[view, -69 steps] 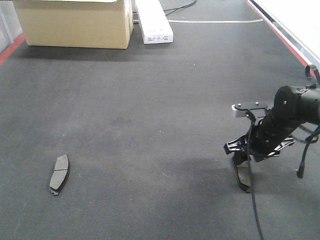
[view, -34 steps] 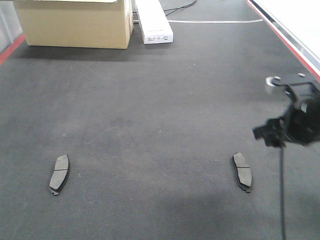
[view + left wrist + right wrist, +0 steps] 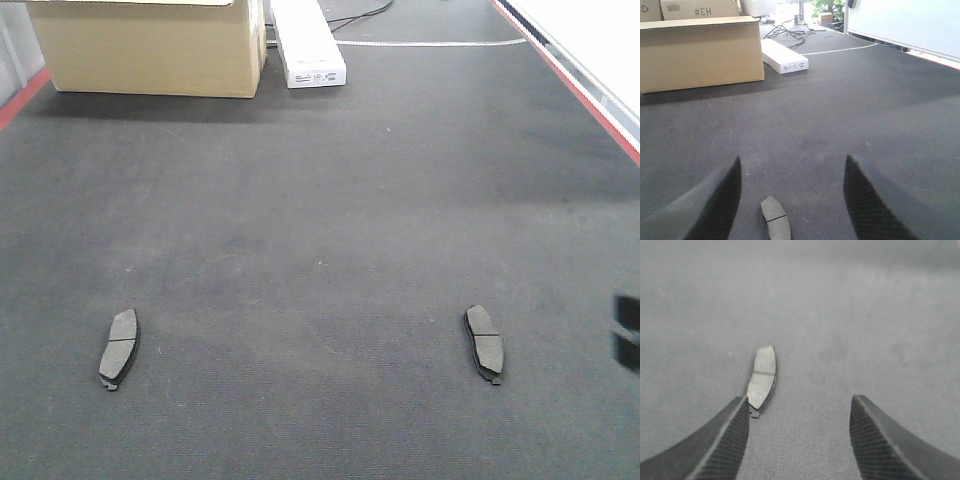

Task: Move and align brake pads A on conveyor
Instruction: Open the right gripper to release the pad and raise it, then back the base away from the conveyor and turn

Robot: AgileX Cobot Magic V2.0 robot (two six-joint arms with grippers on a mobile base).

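Observation:
Two brake pads A lie flat on the conveyor (image 3: 320,220), lengthwise and roughly level with each other: one at the left (image 3: 119,349), one at the right (image 3: 484,343). In the left wrist view my left gripper (image 3: 792,165) hangs open above the belt, and a pad (image 3: 775,220) lies below, between the fingers and nearer the left one. My right gripper (image 3: 801,400) is open too, with a pad (image 3: 762,377) on the belt just ahead of its left finger (image 3: 715,445). In the front view only a dark blurred piece of the right arm (image 3: 627,333) shows at the right edge.
A cardboard box (image 3: 150,45) and a long white box (image 3: 307,42) stand at the belt's far end. Red edge strips run along the left (image 3: 20,98) and the right (image 3: 585,95). Cables lie behind the boxes.
My right gripper let go of a pad, leaving it flat on the belt at the right. It then rose and drew off to the right, almost out of the front view.

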